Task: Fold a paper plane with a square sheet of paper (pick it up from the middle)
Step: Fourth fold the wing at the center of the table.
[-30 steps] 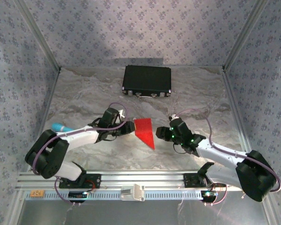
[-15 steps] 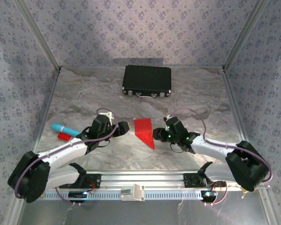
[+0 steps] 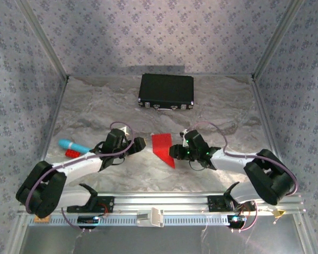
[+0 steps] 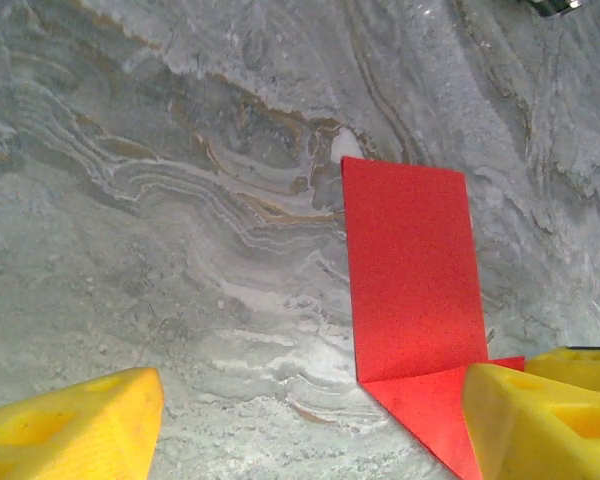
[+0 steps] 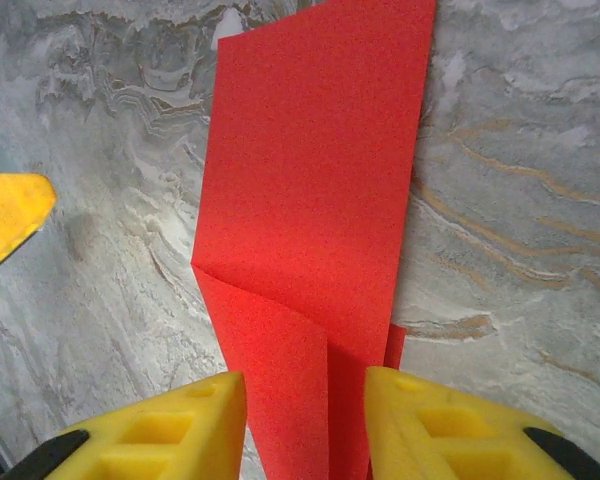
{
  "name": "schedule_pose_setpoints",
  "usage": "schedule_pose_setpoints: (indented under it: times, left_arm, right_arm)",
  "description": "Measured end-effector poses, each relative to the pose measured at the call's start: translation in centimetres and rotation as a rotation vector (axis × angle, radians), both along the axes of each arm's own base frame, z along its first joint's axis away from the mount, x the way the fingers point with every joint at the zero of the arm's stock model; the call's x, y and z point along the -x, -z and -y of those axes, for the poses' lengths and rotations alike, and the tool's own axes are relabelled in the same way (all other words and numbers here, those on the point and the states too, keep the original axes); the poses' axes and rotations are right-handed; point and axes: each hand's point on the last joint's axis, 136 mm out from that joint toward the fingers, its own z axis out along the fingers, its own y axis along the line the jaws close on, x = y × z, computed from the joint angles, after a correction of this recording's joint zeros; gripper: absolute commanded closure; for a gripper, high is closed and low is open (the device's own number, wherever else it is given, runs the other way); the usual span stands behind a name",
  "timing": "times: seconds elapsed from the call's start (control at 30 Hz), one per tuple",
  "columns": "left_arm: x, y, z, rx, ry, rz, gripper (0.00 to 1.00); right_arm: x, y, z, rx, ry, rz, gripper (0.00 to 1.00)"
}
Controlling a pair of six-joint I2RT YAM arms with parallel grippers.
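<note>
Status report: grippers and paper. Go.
Left gripper open, beside the red paper. Right gripper closing, astride its pointed end. Paper part-folded, flat on table. Black case and turquoise object well apart from it.

The folded paper (image 3: 162, 147) lies flat near the middle of the tabletop (image 3: 222, 106), its pointed end toward five o'clock. The case (image 3: 166, 91) sits well apart behind it at twelve o'clock, near the back wall. The left end effector (image 3: 143, 143) is just beside the paper at nine o'clock, the right end effector (image 3: 172, 152) at four o'clock straddles its narrow end, and far out at nine o'clock lies a small cylinder (image 3: 73, 145) with a little block (image 3: 71, 154) just beside it, nearer the arms.
</note>
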Motion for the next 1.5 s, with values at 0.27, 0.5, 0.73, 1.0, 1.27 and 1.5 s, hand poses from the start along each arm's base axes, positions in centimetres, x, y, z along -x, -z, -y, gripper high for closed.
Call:
schedule_pose_setpoints:
  times: [0.27,0.5,0.73,1.0,1.27,1.5]
  left_arm:
    - [0.2,0.7,1.4,0.038,0.053,-0.058,0.29]
    - [-0.2,1.1,3.4,0.099,0.103,-0.116,0.34]
    - [-0.1,1.3,4.4,0.135,0.131,-0.156,0.32]
    - [-0.5,0.9,5.7,0.178,0.169,-0.173,0.29]
    - [-0.8,1.0,7.0,0.214,0.204,-0.206,0.33]
    - [-1.1,1.6,7.8,0.236,0.219,-0.236,0.45]
  right_arm:
    - [-0.5,0.3,-0.2,-0.026,-0.003,-0.012,0.84]
    - [-0.9,-0.4,-0.5,-0.065,-0.006,-0.002,0.91]
    - [-1.0,-0.7,-0.5,-0.089,-0.007,0.003,0.94]
    - [-0.9,-0.2,0.2,-0.107,0.008,-0.007,0.94]
    - [-1.0,-0.1,0.5,-0.123,0.018,-0.013,0.94]
    - [-1.0,0.0,0.7,-0.127,0.024,-0.017,0.93]
